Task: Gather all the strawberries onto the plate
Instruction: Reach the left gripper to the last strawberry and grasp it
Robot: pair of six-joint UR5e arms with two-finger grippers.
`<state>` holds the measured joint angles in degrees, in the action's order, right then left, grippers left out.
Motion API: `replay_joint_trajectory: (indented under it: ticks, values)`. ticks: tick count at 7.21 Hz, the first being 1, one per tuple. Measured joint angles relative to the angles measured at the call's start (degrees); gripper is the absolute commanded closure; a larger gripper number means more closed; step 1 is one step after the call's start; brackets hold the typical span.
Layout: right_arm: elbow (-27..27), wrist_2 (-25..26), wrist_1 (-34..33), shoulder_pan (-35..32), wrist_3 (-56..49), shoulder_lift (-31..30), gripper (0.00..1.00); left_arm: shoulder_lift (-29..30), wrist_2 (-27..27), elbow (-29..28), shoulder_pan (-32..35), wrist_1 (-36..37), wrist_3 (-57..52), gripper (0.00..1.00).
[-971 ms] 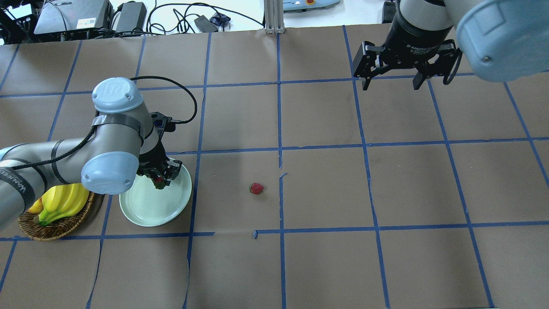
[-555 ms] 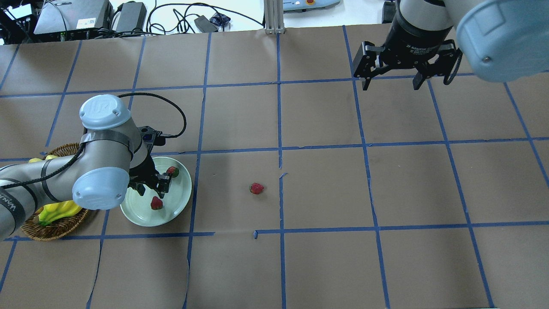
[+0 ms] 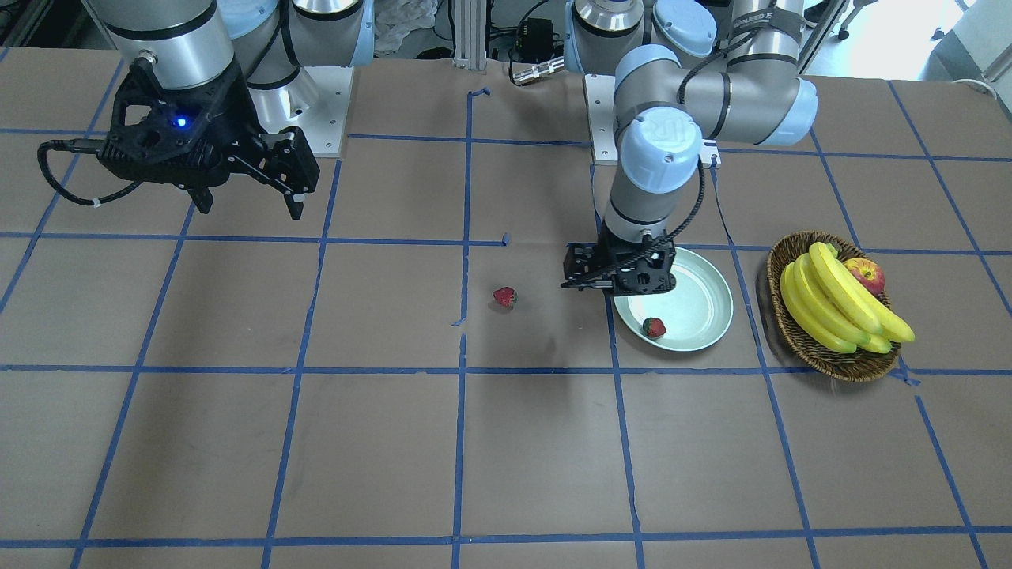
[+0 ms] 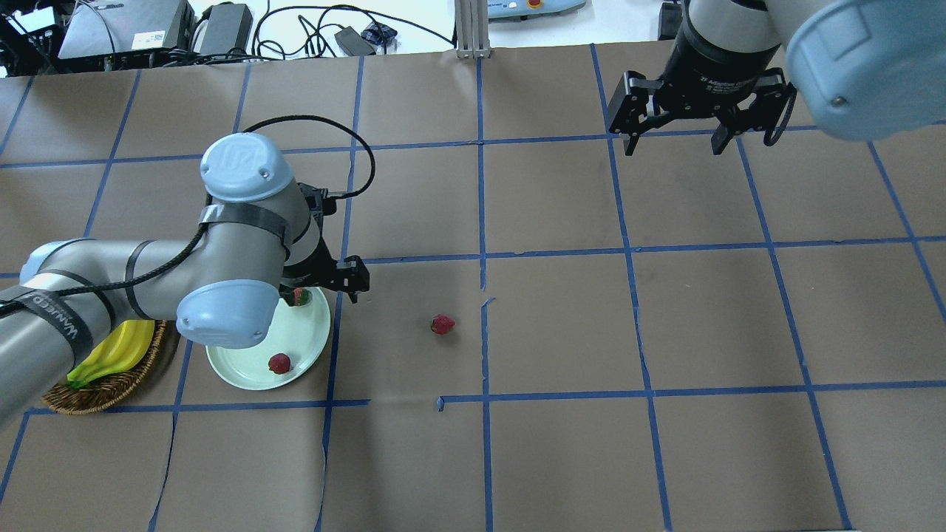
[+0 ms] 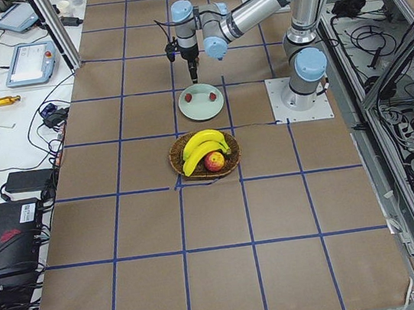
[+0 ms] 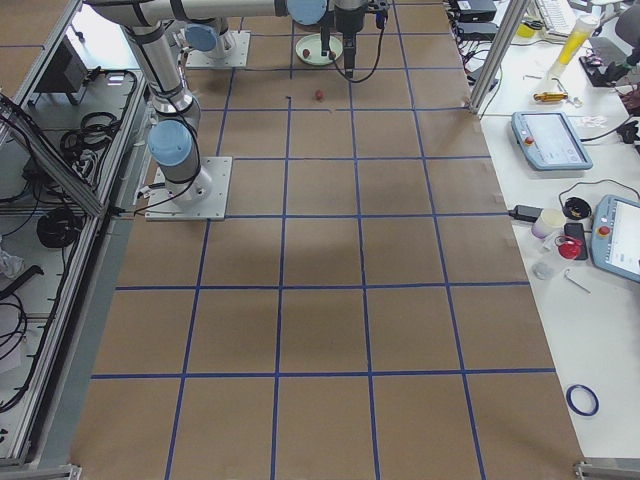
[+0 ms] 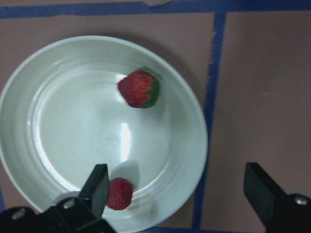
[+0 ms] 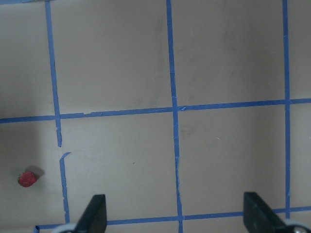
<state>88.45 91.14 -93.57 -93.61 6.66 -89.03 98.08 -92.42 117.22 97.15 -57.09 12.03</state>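
- Fingers of the left gripper [image 3: 619, 283] stand spread with nothing between them in the front-facing view, low over the plate [image 3: 700, 304] at its rim toward the table's middle. One plated strawberry [image 3: 653, 326] shows at the near rim. The loose strawberry [image 3: 504, 297] lies on the brown paper to the robot's right of the plate, near it but apart. The wicker basket [image 3: 838, 359] of bananas [image 3: 830, 304] sits beyond the plate's other side and is no concern here.
- Overhead, a second plated strawberry [image 4: 300, 297] peeks out beside the left arm at the plate's far edge. The right gripper [image 4: 676, 144] hangs high and well apart on the far right, its fingers released and empty. The left arm looks the better choice for the last berry.
- Left wrist view: both plated berries rest inside the rim and neither touches a finger. I judge the step in hand to be fetching the loose strawberry, so rise straight first, so that neither finger clips the rim.
- Right wrist view: the loose strawberry sits at the picture's lower left edge, far outside the open fingers.
- Side views add little; the berry is too small there to judge how it lies.
- Doing it well, as I judge: centre the berry between the fingers, come down until the tips almost meet the paper, and close gently, since the berry is round and may roll. Release it low over a bare part of the plate.
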Motion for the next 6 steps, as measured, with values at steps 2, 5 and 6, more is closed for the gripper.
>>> replay_joint_trajectory:
  ticks: [2,5,6]
  values:
    - [0.0,0.0,0.0,0.0,0.0,0.0,0.0,3.5,4.5,-1.6,6.8,2.0,12.5,0.1]
    - [0.0,0.0,0.0,0.0,0.0,-0.1,0.0,10.6,8.7,-1.7,10.0,9.2,20.3,0.19]
    - [0.0,0.0,0.0,0.0,0.0,-0.1,0.0,12.0,8.5,-1.7,10.6,10.0,20.9,0.28]
